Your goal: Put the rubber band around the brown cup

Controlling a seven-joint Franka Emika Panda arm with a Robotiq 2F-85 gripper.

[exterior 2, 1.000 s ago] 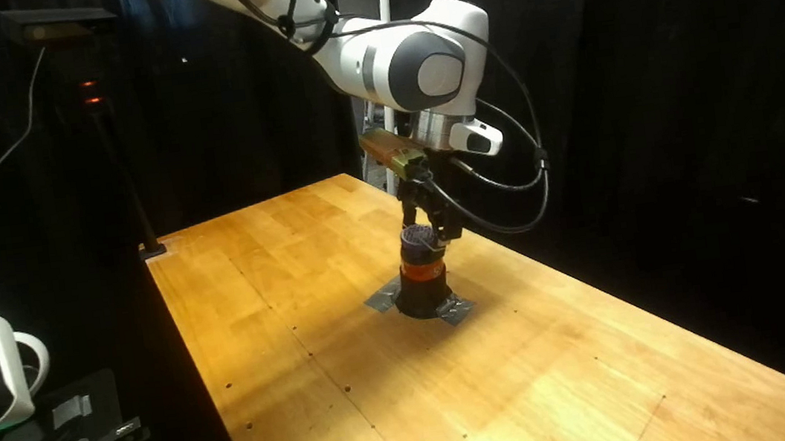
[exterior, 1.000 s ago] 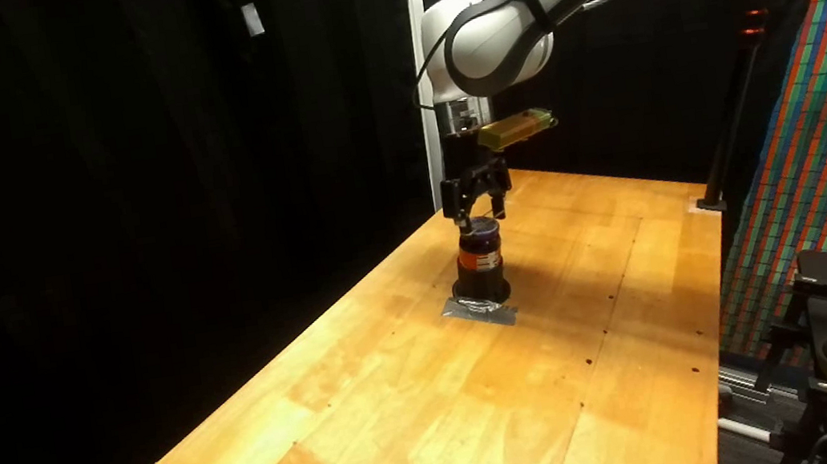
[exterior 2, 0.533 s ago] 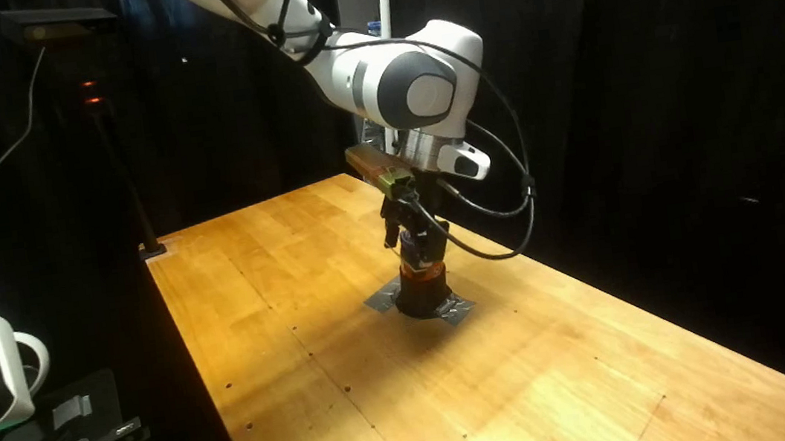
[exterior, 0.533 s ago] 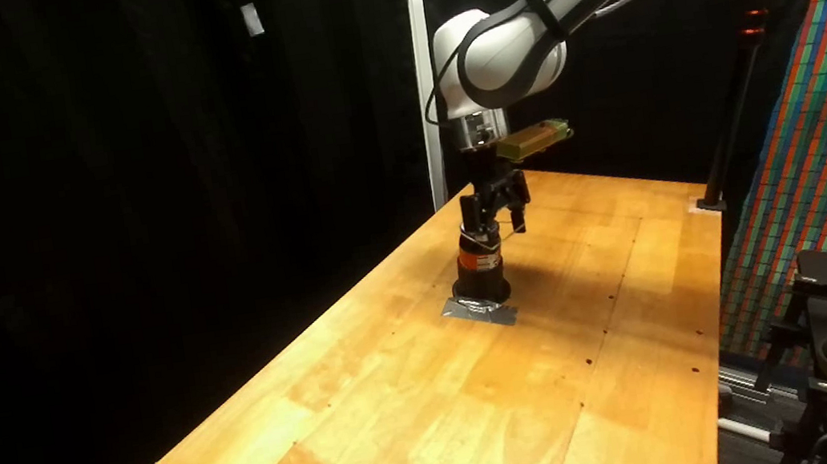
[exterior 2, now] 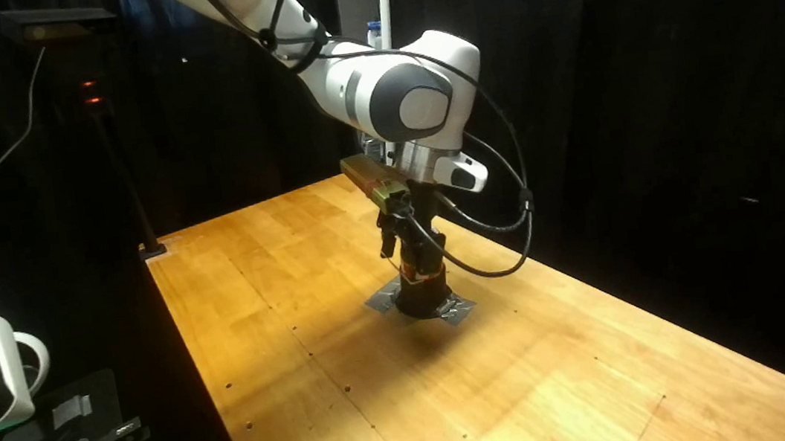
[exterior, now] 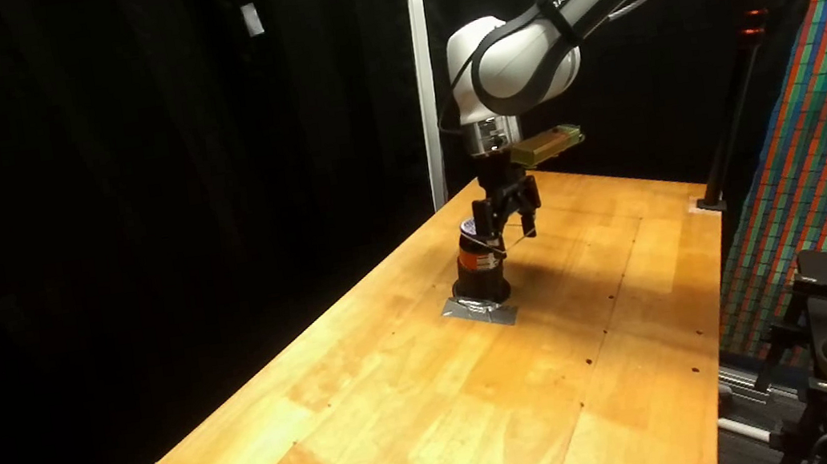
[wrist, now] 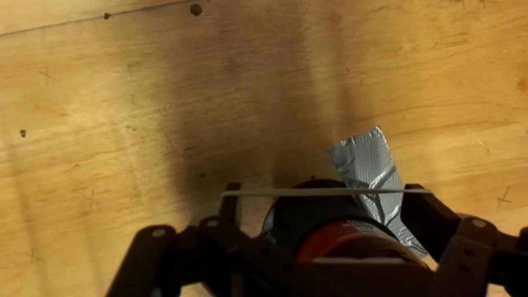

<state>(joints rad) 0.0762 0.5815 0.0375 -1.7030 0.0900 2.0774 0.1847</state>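
Probably light and springy, the rubber band point(wrist: 326, 192) stretches around the gripper point(exterior: 515, 244), spread apart; best held from inside

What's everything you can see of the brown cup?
The brown cup is a dark, plastic-looking cylinder, upright, with an orange-red lower part and a pale label. It stands on or in a wider black base, with silver tape at the bottom, on the wooden table. A rubber band seems looped around it; I can't tell whether the open jaws touch it.
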